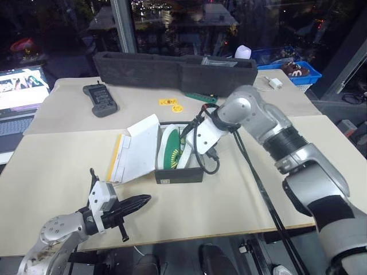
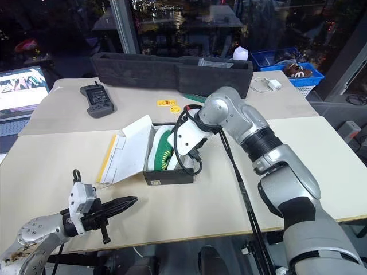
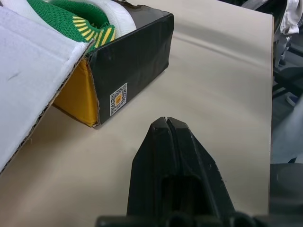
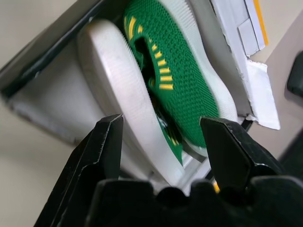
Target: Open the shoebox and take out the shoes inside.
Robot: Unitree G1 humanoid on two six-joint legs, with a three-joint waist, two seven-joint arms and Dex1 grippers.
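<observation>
The shoebox point(image 1: 179, 175) stands open mid-table, its dark side facing me and its lid point(image 1: 137, 148) folded back to the left, white inside up and yellow edge showing. The shoes point(image 1: 171, 150) sit inside on their sides: green knit, white soles, yellow marks, also seen in the right wrist view point(image 4: 165, 71). My right gripper point(image 4: 161, 122) hangs open over the box, pointing down, with one finger on either side of the right-hand shoe. My left gripper point(image 1: 137, 202) is shut and empty, low near the table's front-left edge, its tip point(image 3: 166, 120) pointing at the box corner.
A long dark grey foam tray point(image 1: 172, 69) lies across the back of the table. A black handheld device point(image 1: 100, 98) is at the back left and yellow stickers point(image 1: 170, 103) behind the box. A laptop point(image 1: 20, 91) is at far left, a blue basket point(image 1: 292, 69) at far right.
</observation>
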